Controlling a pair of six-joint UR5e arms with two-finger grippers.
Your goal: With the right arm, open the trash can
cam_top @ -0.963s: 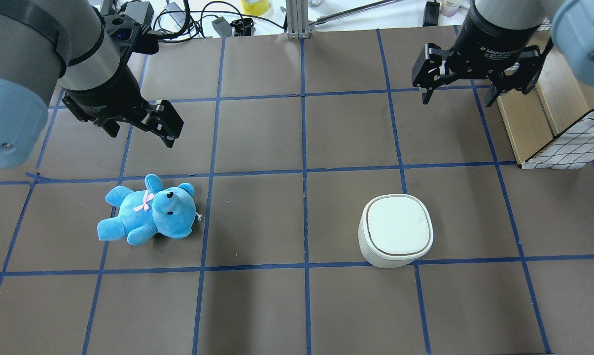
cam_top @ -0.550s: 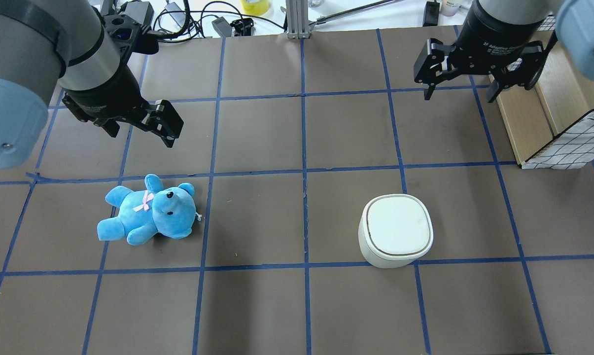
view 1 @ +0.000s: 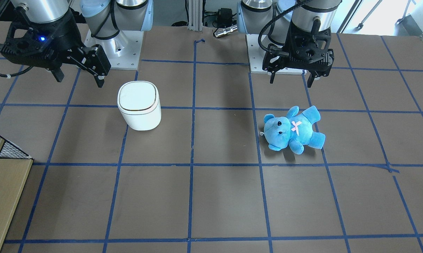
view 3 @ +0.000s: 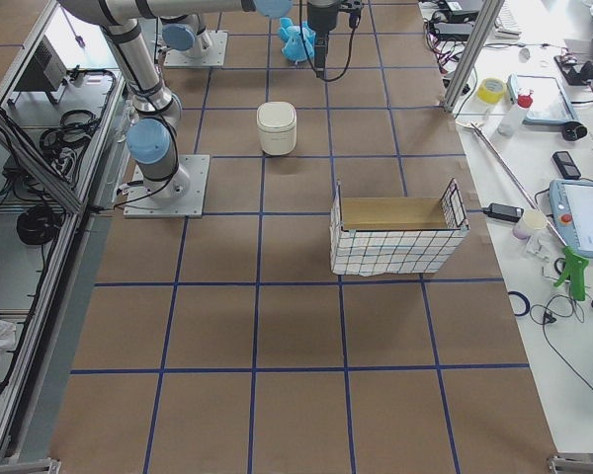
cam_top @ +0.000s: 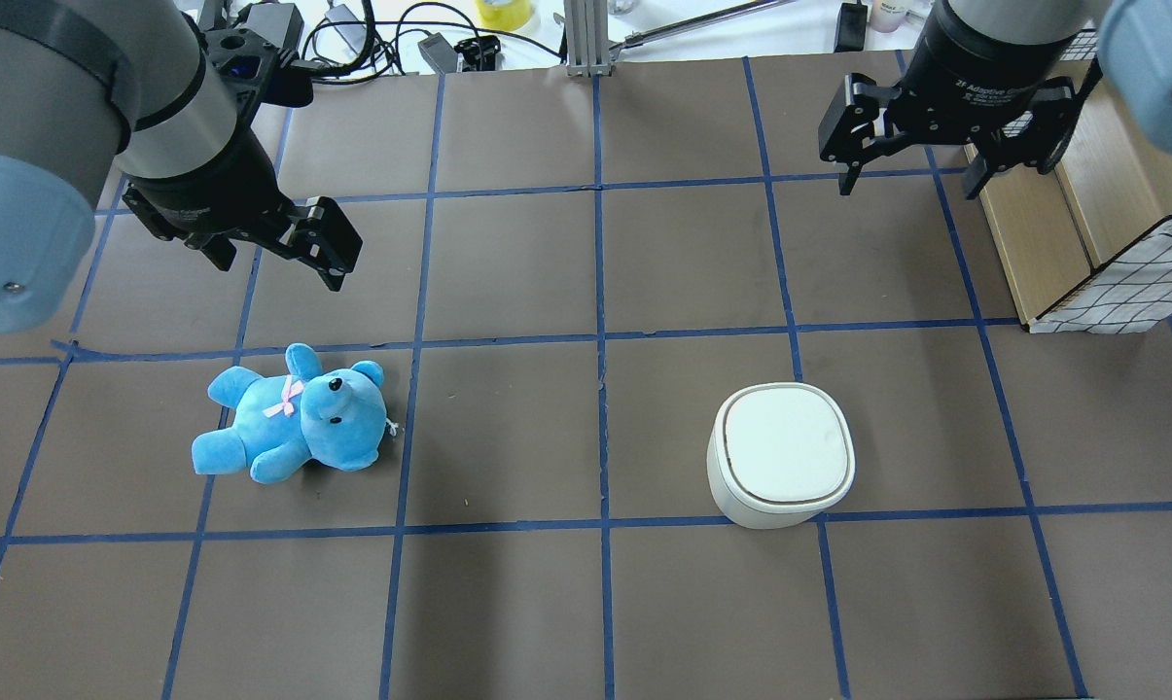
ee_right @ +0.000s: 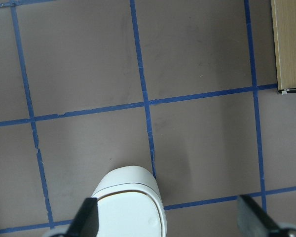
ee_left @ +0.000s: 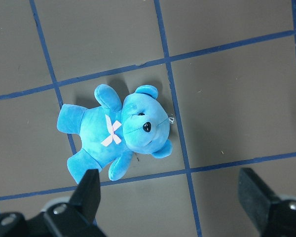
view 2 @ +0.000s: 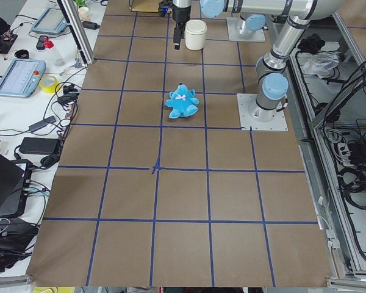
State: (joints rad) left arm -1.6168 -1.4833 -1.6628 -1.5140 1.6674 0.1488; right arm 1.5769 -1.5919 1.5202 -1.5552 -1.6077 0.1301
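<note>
While the small white plastic trash can (cam_top: 782,455) stands upright on the robot's right half of the brown, blue-taped bench (cam_top: 508,603), its flat lid shut, the black two-finger right end effector (cam_top: 906,190) hangs in the air well apart from it. Its fingers are spread wide and grip nothing. A small blue light (view 1: 40,38) glows on its housing (visible from the front-facing camera), and the silver and pale-blue right arm (view 1: 39,8) rises behind it. From the right wrist camera, the bin's lid and thin dark-gold rim line show at the lower edge of the view, with two dark fingertips (ee_right: 86,219) far apart on either side.

The black left end effector (cam_top: 282,274) hovers over the other half of the bench, its fingers likewise parted and empty. Near it lies a bright blue plush teddy bear (cam_top: 294,428), on its back with a pink bow on its chest, well apart from the trash can. A light wooden box with white wire-grid sides (cam_top: 1120,282) sits at the bench's edge on the robot's right, near the right end effector in the overhead view.
</note>
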